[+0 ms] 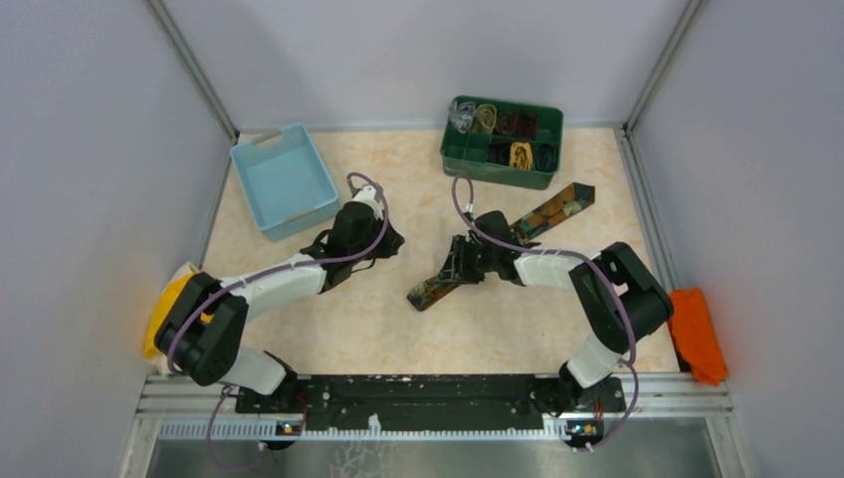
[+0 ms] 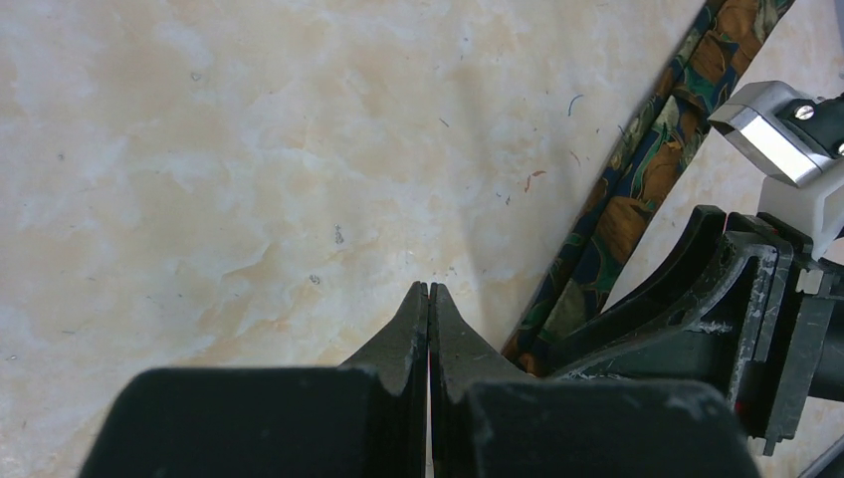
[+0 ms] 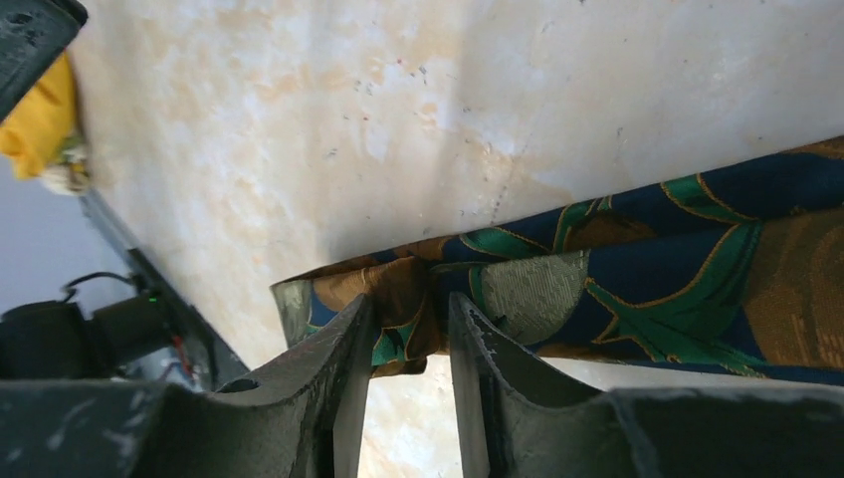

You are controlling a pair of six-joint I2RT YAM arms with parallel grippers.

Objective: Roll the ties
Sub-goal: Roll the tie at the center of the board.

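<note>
A dark navy tie (image 1: 557, 204) with a gold-orange and teal pattern lies slanted across the table, its narrow end (image 1: 430, 291) nearest me. My right gripper (image 1: 453, 267) sits over that narrow part. In the right wrist view its jaws (image 3: 410, 299) stand apart, with a folded bunch of the tie (image 3: 637, 269) between the fingertips. My left gripper (image 1: 390, 242) is shut and empty just left of the tie. In the left wrist view its fingertips (image 2: 429, 289) meet over bare table, with the tie (image 2: 637, 189) to their right.
A green divided tray (image 1: 458, 149) at the back holds several bundled cords, among them a yellow one (image 1: 521, 153). A light blue bin (image 1: 284, 179) stands at the back left. An orange cloth (image 1: 695, 334) lies off the right edge and a yellow cloth (image 1: 159, 309) off the left.
</note>
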